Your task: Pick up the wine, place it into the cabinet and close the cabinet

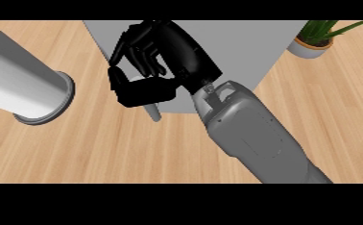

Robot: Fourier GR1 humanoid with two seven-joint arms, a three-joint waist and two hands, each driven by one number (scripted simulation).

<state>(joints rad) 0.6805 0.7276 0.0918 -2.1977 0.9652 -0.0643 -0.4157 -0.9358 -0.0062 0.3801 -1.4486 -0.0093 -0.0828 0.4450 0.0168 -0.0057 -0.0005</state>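
While our black right hand (152, 60) curls at the grey cabinet's (241, 41) edge, wine unseen, fingers bent round a pale handle (152, 109) apparently, we should swing steadily; left hand unseen.

grey cabinet (269, 41), pale handle (154, 112) at its front edge

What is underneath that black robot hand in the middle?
Under the right robot hand lies the grey cabinet, with a pale handle poking out below the thumb. Whether the robot hand holds anything is hidden by its own curled fingers.
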